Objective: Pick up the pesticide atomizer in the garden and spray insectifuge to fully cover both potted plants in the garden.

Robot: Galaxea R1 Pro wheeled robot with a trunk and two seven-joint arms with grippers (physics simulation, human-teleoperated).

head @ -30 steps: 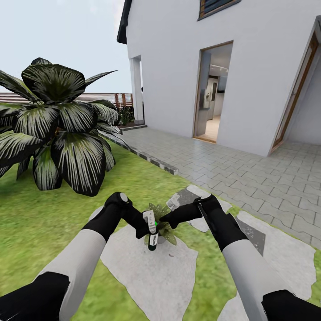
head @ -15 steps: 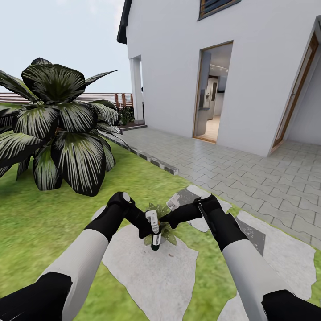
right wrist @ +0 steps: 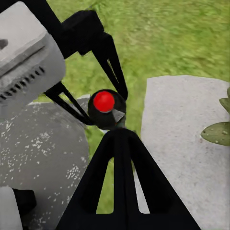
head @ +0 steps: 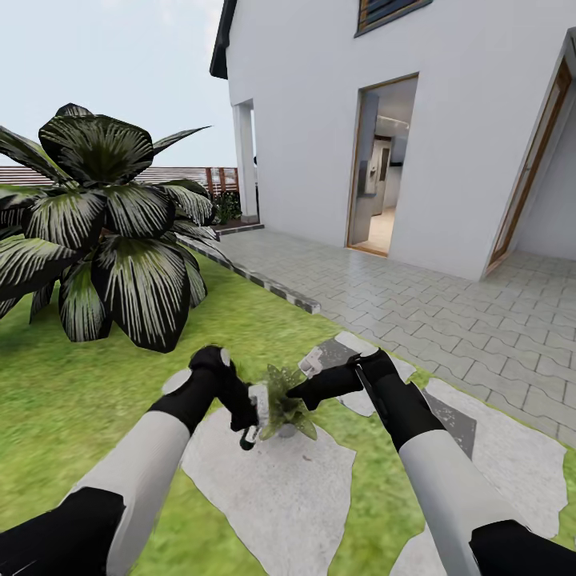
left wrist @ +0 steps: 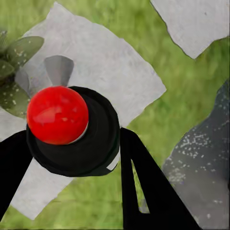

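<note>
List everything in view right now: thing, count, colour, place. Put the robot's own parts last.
Atomizer: one, dark body with red ball on top, held tilted in the left gripper beside the small plant.
Potted plant: one, speckled green rosette, at the far edge of a paving slab between the two grippers.
Palm: one, dark fronds streaked white, on the lawn at far left.
Paving slabs: several, grey stone, set in the lawn.
Lawn: green grass around the slabs.
House: one, white walls, open doorway, behind a grey paved patio.
Fence: brown slats, far behind the palm.
Left gripper: black, jaws shut on the atomizer.
Right gripper: black, near the plant; jaw state unclear.
</note>
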